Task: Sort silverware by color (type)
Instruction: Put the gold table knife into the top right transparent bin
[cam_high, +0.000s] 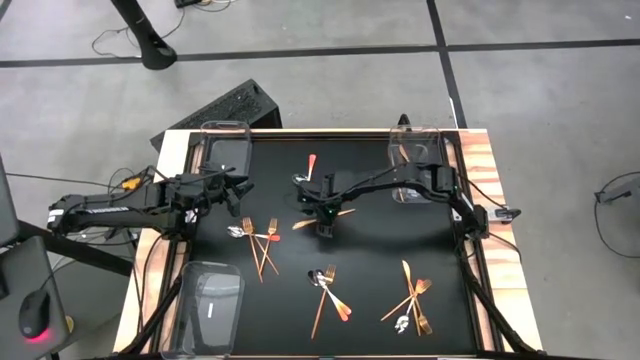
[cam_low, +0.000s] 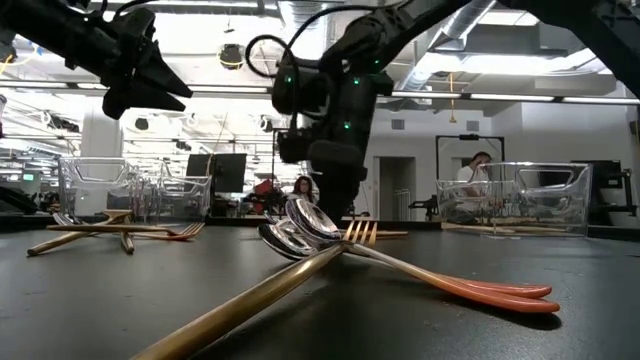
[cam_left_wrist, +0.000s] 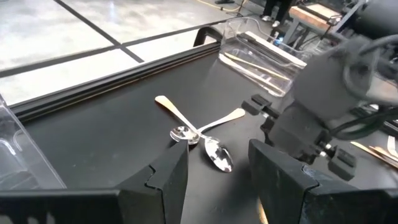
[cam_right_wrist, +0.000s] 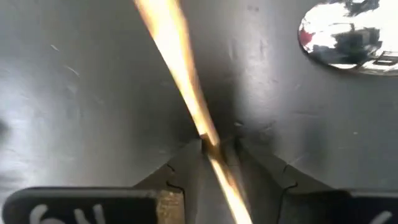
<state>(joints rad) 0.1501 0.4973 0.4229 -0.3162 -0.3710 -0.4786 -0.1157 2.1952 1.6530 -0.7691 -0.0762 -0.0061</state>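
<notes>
The silverware lies in loose groups on the black mat (cam_high: 370, 260). My right gripper (cam_high: 325, 228) points down at the mat's middle, open by a narrow gap. In the right wrist view a slim gold utensil (cam_right_wrist: 174, 56) runs between its fingertips (cam_right_wrist: 216, 149), with a shiny spoon bowl (cam_right_wrist: 345, 37) lying beside it. My left gripper (cam_high: 243, 185) hangs open above the mat's left part, holding nothing. In the left wrist view it (cam_left_wrist: 217, 177) looks over two crossed spoons (cam_left_wrist: 199, 137). My right gripper comes from above with one finger (cam_right_wrist: 186, 158) on each side of the gold utensil's thin shaft (cam_right_wrist: 208, 140), across its length. The utensil lies flat on the mat. I cannot tell whether the fingers touch it.
Clear plastic bins stand at the far left (cam_high: 226, 150), far right (cam_high: 415, 160) and near left (cam_high: 210, 305). The far right one holds gold pieces. Utensil groups lie at the left (cam_high: 260, 240), near middle (cam_high: 328, 290) and near right (cam_high: 412, 300). A red-handled spoon (cam_high: 311, 165) lies farther back.
</notes>
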